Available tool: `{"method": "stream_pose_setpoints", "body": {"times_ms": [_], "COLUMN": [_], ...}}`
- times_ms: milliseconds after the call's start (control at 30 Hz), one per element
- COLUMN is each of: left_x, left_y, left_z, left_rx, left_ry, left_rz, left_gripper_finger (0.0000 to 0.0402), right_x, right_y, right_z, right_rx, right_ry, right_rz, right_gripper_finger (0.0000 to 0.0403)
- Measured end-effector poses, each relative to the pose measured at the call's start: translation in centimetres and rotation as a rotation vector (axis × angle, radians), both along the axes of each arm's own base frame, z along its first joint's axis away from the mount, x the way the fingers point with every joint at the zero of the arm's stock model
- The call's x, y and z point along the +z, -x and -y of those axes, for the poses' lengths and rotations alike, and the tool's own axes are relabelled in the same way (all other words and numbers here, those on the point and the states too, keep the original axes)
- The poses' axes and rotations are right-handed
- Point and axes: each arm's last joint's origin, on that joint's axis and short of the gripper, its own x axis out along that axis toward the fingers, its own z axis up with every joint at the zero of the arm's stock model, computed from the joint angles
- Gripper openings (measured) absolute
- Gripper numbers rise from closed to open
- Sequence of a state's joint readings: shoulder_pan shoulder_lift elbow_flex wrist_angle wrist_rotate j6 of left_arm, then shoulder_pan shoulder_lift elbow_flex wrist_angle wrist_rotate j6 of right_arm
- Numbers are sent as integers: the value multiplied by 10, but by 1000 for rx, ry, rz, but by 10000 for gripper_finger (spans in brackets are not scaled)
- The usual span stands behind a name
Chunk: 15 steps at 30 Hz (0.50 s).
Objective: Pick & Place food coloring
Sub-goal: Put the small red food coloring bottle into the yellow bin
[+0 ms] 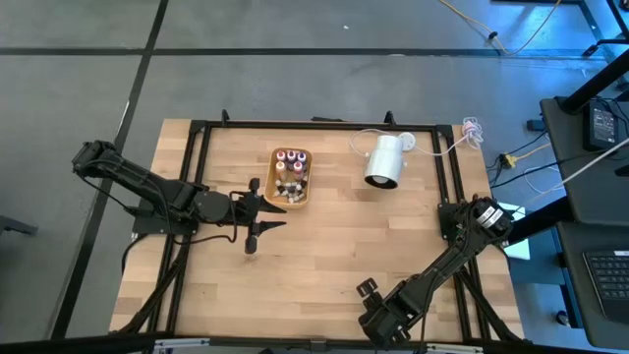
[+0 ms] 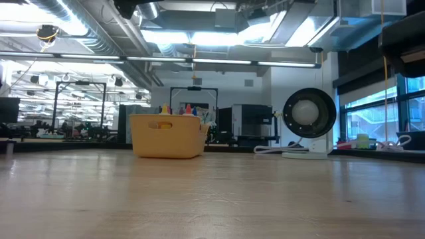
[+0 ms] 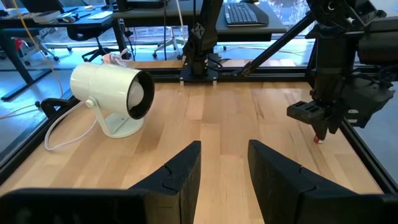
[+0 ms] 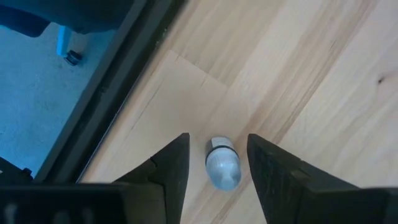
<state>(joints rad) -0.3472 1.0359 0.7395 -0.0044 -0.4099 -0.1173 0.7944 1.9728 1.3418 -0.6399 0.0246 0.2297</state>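
We see most food coloring bottles (image 1: 291, 175) already in the orange tray (image 1: 274, 193), while our right gripper (image 4: 214, 163), fingers apart, straddles one bottle (image 4: 222, 165) on the table (image 1: 324, 246), ungrasped.

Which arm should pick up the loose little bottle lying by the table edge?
Right. The right gripper hangs directly over the loose bottle, with open fingers on either side of it. The left gripper is empty beside the orange tray, far from that bottle.
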Motion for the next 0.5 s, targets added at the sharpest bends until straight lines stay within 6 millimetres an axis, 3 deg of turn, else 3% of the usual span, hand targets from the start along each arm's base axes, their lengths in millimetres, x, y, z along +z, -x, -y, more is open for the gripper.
{"method": "stream_pose_setpoints", "body": {"times_ms": [133,433,500], "left_x": [0,0,0], "left_y": [0,0,0], "left_z": [0,0,0], "left_rx": [0,0,1], "left_ry": [0,0,0], "left_rz": [0,0,0], "left_gripper_finger": [127,127,128], "right_x": [-2,-1,-1], "right_y": [1,1,2], "right_z": [1,1,2], "right_rx": [4,4,3], "right_ry": [9,10,13], "right_rz": [-8,-8,-12], "right_gripper_finger": [149,65,64]}}
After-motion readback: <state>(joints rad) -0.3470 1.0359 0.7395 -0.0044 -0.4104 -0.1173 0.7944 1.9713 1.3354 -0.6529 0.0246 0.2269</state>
